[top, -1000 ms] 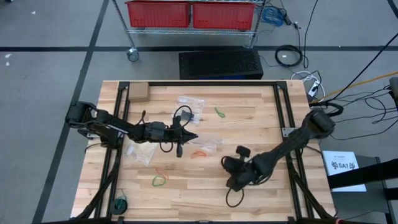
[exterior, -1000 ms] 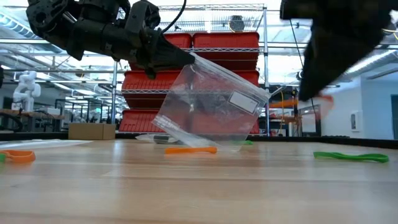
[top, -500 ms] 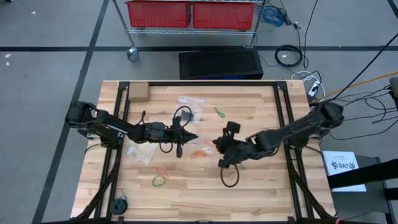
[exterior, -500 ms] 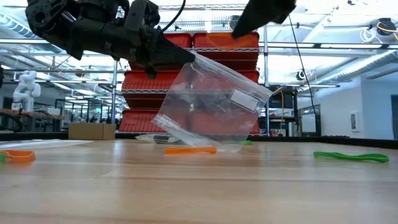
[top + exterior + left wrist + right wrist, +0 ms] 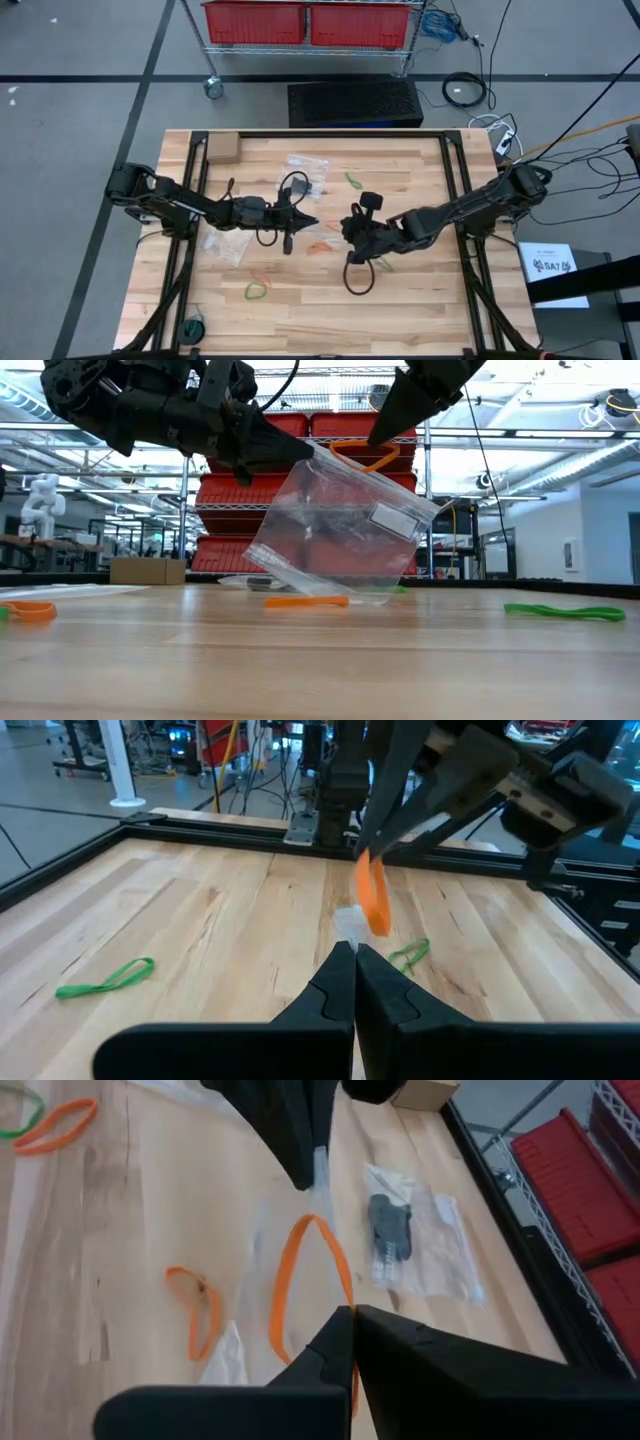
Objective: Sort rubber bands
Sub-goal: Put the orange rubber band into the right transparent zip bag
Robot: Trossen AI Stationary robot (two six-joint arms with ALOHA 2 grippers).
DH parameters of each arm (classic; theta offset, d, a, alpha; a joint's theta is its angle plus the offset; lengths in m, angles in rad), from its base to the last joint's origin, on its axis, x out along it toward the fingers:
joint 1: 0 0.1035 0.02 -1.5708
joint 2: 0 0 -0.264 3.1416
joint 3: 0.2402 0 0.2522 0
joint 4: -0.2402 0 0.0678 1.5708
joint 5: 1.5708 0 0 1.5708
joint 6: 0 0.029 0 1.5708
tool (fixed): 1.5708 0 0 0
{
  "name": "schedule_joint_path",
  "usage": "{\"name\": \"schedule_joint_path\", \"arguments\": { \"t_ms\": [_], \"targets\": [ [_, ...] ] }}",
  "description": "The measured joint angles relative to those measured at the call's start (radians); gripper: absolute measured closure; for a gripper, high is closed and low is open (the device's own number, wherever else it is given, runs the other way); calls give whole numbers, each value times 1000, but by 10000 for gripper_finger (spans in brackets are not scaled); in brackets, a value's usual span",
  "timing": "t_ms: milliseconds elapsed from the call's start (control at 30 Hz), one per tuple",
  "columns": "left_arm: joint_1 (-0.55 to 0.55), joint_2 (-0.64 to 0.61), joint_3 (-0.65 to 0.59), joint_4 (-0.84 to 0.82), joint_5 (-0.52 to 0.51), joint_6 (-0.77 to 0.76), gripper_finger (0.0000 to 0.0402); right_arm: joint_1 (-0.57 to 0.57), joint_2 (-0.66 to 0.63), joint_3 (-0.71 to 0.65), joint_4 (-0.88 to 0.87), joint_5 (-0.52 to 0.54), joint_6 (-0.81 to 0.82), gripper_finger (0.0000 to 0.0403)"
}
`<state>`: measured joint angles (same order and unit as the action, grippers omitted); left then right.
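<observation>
Clear zip bag [image 5: 340,530], cardboard box [image 5: 221,147], red bins [image 5: 310,22].

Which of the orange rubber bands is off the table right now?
The orange rubber band pinched in the right gripper, hanging over the clear bag's mouth; others lie flat.

Grey floor [image 5: 80,120], wire shelf [image 5: 310,50], 2 red bins [image 5: 255,22].

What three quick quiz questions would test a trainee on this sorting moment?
1. True or false: the left gripper holds the clear zip bag lifted off the table.
2. What colour is the rubber band pinched by the right gripper? A green, B orange, C black.
3. Where does that band hang?

Key: 1 true. 2 B. 3 At the bag's upper edge.
</observation>
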<state>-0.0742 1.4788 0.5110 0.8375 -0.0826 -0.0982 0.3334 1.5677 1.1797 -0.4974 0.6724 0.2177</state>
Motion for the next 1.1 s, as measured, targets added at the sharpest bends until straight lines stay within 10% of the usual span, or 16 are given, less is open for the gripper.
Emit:
{"name": "schedule_joint_path", "arguments": {
  "t_ms": [1100],
  "targets": [
    [0,0,0,14,18,1,402,34,74,37,-94,27,92,403]
  ]
}}
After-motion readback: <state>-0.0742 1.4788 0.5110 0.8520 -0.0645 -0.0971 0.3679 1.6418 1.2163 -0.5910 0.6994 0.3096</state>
